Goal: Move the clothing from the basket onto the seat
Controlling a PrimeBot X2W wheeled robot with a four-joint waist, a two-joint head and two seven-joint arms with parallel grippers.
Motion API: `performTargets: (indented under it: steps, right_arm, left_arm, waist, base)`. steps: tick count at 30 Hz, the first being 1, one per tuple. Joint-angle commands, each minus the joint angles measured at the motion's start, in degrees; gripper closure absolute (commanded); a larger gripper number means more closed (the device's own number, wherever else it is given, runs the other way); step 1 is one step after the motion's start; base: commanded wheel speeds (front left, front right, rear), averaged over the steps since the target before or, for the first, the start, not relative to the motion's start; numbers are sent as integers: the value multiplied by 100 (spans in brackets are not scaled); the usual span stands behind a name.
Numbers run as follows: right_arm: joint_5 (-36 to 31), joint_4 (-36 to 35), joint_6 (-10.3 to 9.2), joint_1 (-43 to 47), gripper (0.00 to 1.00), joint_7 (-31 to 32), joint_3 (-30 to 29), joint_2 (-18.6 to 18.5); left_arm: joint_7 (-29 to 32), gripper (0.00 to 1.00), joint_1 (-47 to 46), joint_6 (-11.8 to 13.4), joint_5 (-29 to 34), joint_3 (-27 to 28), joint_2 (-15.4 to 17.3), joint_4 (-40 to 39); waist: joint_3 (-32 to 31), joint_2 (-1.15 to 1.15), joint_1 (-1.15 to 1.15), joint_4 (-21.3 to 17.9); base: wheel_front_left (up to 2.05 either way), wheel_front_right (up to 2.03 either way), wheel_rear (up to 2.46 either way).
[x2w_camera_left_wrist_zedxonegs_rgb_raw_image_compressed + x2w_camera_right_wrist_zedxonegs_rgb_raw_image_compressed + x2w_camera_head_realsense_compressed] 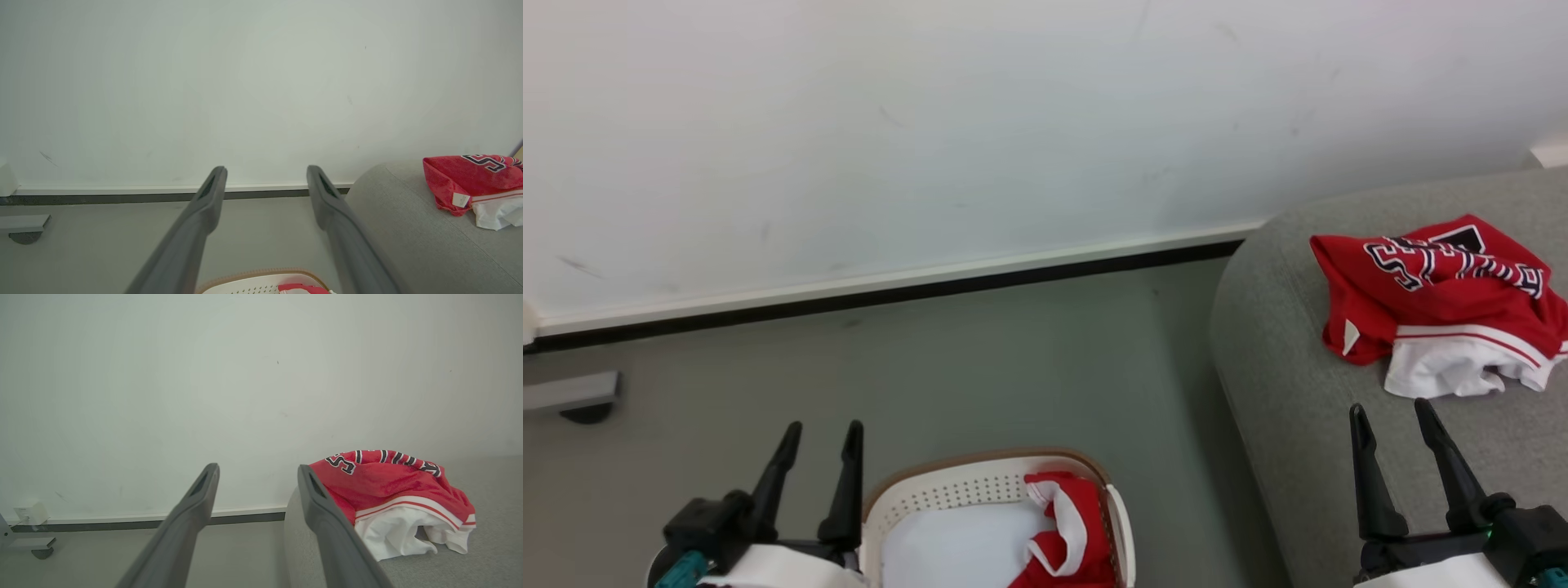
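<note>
both spread, empty | left hand (pixel 825 425) beside basket (pixel 980 490) | right hand (pixel 1388 403) by seat (pixel 1282 367)

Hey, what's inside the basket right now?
One red-and-white garment is bunched against the basket's right wall, and pale bottom shows beside it. Whatever lies under the garment is hidden, and the basket's near part runs off the head view's edge.
</note>
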Motion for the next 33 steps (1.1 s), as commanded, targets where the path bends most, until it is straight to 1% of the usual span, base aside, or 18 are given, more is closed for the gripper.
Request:
performTargets:
  steps: [1, 3, 7, 10, 16, 25, 33]
  right_arm:
    - [-6, -41, -13, -84, 0, -20, -32, -2]
    - [-6, -114, -13, -142, 0, -20, -55, -3]
    - [86, -275, -13, -259, 0, -19, -170, -3]
    - [367, -397, -13, -356, 0, -19, -262, -2]
    - [604, -627, -13, -545, 0, -19, -455, -2]
    - [910, -902, -13, -886, 0, -19, -817, -2]
    - [1097, -1167, -13, -1201, 0, -18, -1000, -1]
  left_arm:
    - [-3, 0, -91, 9, -42, -59, 78, 53]
    - [-3, 0, -178, 9, -107, -250, 164, 183]
    - [-3, 0, -445, 9, -263, -802, 390, 555]
    - [-3, 0, -699, 10, -456, -1205, 570, 978]
    - [74, 0, -1342, 10, -894, -2160, 970, 1805]
    - [199, 0, -2341, 9, -1492, -3595, 1411, 2625]
    - [457, 0, -3097, 9, -2152, -4960, 1656, 2943]
  waist:
    - [145, 0, 0, -140]
    - [272, 0, 0, -256]
    - [562, 0, 0, -457]
    - [806, 0, 0, -598]
    - [1332, 0, 0, -828]
    - [2215, 0, 0, -1008]
    - [2968, 0, 0, -1107]
  base:
    - [0, 0, 0]
    - [0, 0, 0]
    - [0, 0, 0]
    - [0, 0, 0]
    - [0, 0, 0]
    - [0, 0, 0]
    - [0, 0, 0]
